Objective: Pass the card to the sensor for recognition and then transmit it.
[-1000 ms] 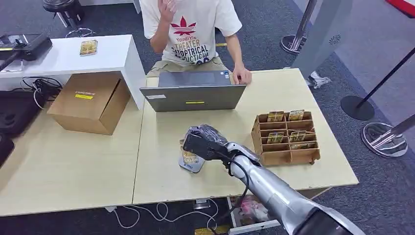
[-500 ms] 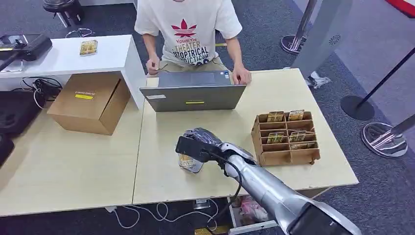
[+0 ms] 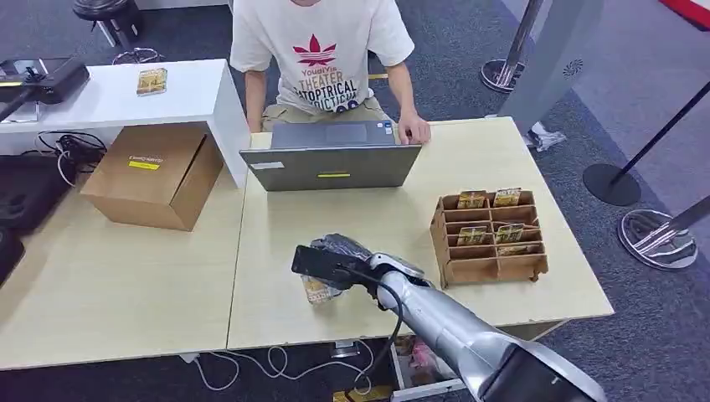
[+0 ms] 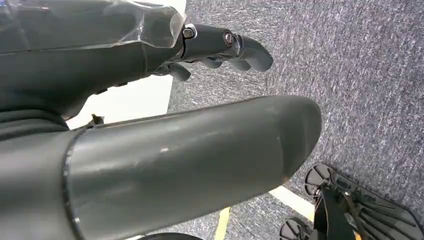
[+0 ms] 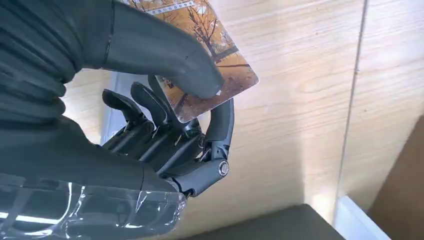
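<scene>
Pale wooden table [image 3: 502, 159] stretches across the scene, with a second matching table [image 3: 109, 276] joined on its left. The robot's silver right arm reaches in from the near right, and its dark right hand [image 3: 339, 261] holds a card [image 5: 210, 55] printed with autumn trees, pinched between the thumb and the fingers [image 5: 150, 105], low over the near middle of the table. In the head view the card [image 3: 316, 290] hangs just below the hand. To the right stands a wooden card rack [image 3: 488, 237] with several compartments, some holding similar cards. At the far edge sits a grey laptop [image 3: 331, 157], and behind it a person in a white printed T-shirt [image 3: 322, 50] rests one hand beside the laptop. A cardboard box [image 3: 153, 174] sits on the left table beside a white desk [image 3: 109, 92]. The left hand [image 4: 220, 50] hangs above grey carpet, fingers held open, holding nothing.
</scene>
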`<state>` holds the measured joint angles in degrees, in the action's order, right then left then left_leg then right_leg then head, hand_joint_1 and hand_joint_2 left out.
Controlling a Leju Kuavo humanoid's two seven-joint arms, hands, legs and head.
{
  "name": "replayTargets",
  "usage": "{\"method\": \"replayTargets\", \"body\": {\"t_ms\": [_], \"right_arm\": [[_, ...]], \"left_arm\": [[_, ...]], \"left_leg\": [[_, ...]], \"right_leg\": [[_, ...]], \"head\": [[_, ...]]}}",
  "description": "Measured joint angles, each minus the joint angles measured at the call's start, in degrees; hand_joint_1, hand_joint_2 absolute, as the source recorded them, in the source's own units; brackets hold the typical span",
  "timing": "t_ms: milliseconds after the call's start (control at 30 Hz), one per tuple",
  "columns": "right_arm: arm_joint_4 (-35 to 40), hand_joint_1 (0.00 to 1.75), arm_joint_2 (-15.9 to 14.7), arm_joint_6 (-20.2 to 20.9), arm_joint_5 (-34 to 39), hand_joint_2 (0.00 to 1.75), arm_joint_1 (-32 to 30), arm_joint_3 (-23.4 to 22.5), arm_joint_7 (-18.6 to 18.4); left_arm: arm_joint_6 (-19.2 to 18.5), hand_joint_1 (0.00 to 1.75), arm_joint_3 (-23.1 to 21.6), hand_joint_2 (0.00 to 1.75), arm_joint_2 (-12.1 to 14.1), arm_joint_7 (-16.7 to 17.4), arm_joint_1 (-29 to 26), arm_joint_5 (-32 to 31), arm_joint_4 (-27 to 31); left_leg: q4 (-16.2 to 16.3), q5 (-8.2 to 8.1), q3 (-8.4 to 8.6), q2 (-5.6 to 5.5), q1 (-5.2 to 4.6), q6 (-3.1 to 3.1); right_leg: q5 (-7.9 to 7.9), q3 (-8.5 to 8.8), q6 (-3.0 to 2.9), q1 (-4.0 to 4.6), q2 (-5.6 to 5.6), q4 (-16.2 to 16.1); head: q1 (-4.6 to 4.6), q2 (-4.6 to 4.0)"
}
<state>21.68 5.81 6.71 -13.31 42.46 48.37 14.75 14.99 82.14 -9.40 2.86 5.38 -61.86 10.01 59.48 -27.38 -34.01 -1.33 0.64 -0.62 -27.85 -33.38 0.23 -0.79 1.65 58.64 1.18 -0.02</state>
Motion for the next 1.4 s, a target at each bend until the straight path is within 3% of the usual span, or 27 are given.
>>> {"method": "replayTargets", "body": {"t_ms": [367,1133,1400], "right_arm": [[-2.2,1.75,0.1,-0.5,0.0,1.75,-0.8,0.9,-1.3],[-4.1,1.75,0.0,-4.1,0.6,1.75,-0.9,1.0,-5.5],[-4.7,1.75,-1.4,-5.2,1.1,1.75,-0.6,-0.2,-7.0]], "left_arm": [[-1.3,0.00,-0.1,0.00,0.3,-2.4,-0.7,-0.6,0.0],[-1.7,0.00,-0.5,0.00,0.9,-1.7,-0.9,-2.2,0.0],[-2.4,0.00,-1.1,0.00,1.2,-1.8,-0.9,-3.0,0.0]], "left_leg": [[0.0,0.00,0.00,0.00,0.00,0.00],[0.0,0.00,0.10,0.02,0.00,0.00],[0.0,0.00,0.16,0.02,0.00,0.00]], "right_leg": [[0.00,-0.01,0.00,0.00,0.00,0.0],[0.00,0.06,0.00,0.00,0.01,0.0],[0.00,0.14,0.00,0.00,0.01,0.0]], "head": [[0.00,0.00],[0.00,0.00],[0.00,0.00]]}}
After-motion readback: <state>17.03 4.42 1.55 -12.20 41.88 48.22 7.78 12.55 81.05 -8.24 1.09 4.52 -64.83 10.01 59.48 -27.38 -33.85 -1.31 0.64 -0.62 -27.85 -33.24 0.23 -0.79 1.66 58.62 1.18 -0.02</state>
